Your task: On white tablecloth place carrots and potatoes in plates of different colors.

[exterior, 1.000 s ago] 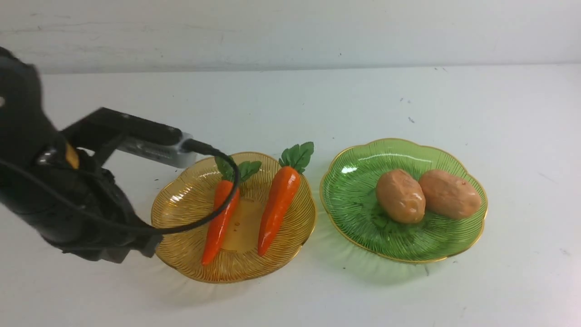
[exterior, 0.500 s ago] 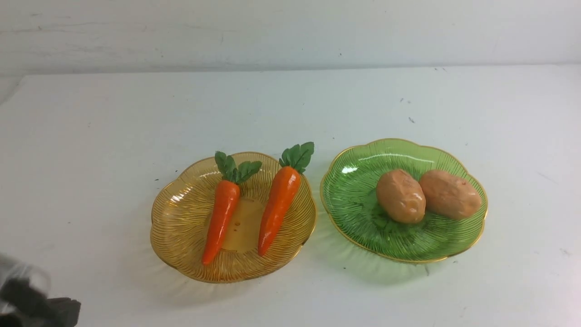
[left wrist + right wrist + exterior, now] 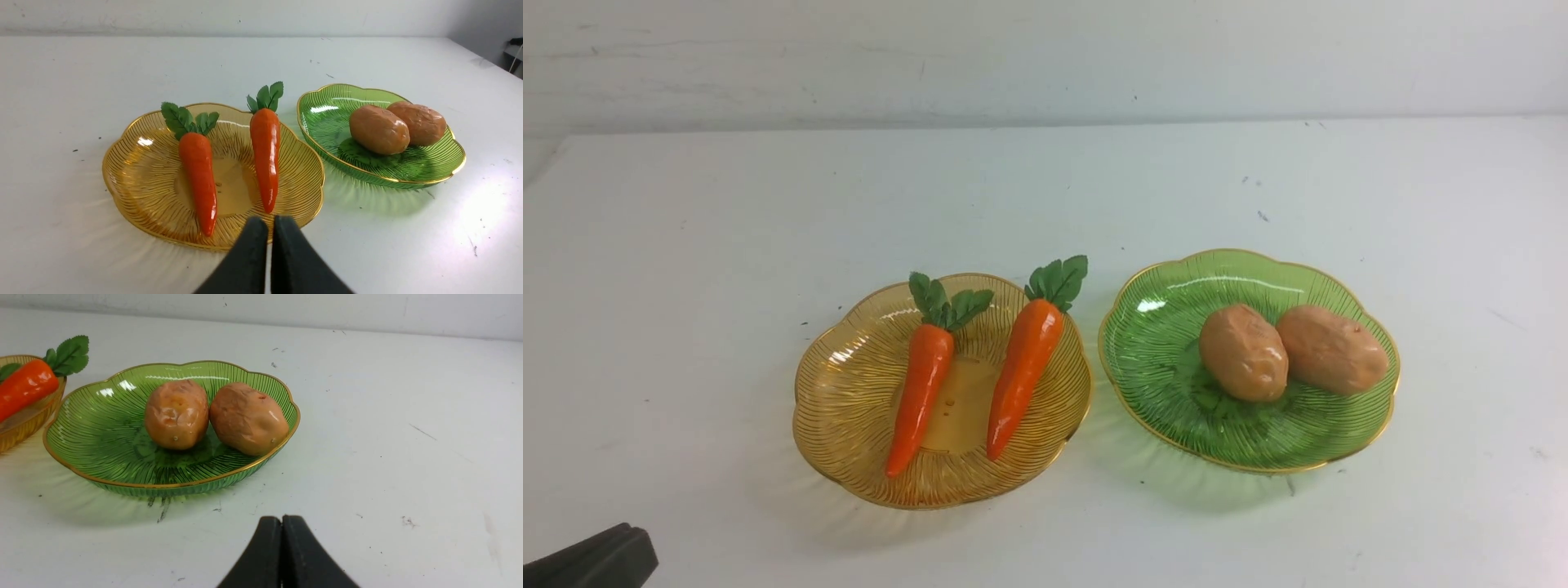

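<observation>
**Amber and green plates hold sorted toy vegetables on a white table**

White tablecloth covers the table, smooth and marked with a few small dark specks. Two ribbed, scalloped plates with gold rims sit side by side on it, near each other but not touching.

On the robot's left is the amber-yellow plate. Two glossy orange toy carrots lie in it, roughly parallel and apart. The left carrot rests with its green leaves toward the far rim and its tip toward the near rim. The right carrot lies the same way, its leafy top reaching out over the far rim of the plate.

On the robot's right is the green plate. Two tan-brown toy potatoes sit in its middle, side by side and touching. The left potato is a little nearer the camera; the right potato lies just beside it, close to the right rim.

Neither gripper holds anything. In the left wrist view, the left gripper shows two black fingers drawn nearly together, with only a thin slit between them, hovering at the near edge of the amber-yellow plate. In the right wrist view, the right gripper has its black fingers pressed together, above bare cloth on the near side of the green plate. In the front view only a dark piece of the left arm shows, at the lower left corner.
</observation>
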You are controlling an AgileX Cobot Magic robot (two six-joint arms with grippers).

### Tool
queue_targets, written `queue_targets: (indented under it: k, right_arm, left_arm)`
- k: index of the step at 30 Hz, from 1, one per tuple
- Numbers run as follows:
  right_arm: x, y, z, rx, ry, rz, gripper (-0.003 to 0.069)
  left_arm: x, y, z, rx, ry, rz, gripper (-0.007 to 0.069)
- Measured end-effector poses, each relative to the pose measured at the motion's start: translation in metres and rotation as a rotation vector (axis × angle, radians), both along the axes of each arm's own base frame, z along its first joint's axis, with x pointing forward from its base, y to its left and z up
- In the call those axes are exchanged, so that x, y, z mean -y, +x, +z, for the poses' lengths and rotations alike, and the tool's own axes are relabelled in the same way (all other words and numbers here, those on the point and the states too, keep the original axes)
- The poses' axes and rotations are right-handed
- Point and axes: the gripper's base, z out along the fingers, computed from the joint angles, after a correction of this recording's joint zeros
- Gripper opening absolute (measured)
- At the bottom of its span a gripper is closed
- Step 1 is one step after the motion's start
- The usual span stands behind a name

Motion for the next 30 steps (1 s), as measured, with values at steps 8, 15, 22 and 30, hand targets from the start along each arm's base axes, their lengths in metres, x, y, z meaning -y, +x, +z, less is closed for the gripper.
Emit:
queue_targets:
  k: [8, 15, 22, 30]
  right_arm:
    - [0.0, 0.0, 0.0, 0.0, 0.0, 0.0, -0.0015]
    - [0.0, 0.0, 0.0, 0.0, 0.0, 0.0, -0.0015]
    - [0.0, 0.0, 0.0, 0.002, 0.0, 0.0, -0.0015]
    - [0.0, 0.0, 0.0, 0.002, 0.0, 0.0, -0.0015]
  left_arm:
    - [-0.006, 0.006, -0.007, 0.124, 0.134, 0.058, 0.0007]
    - [-0.016, 0.008, -0.065, 0.092, 0.195, 0.223, 0.0007]
    - [-0.023, 0.01, -0.095, 0.003, 0.223, 0.344, 0.0007]
    - [-0.025, 0.01, -0.097, -0.022, 0.243, 0.37, 0.0007]
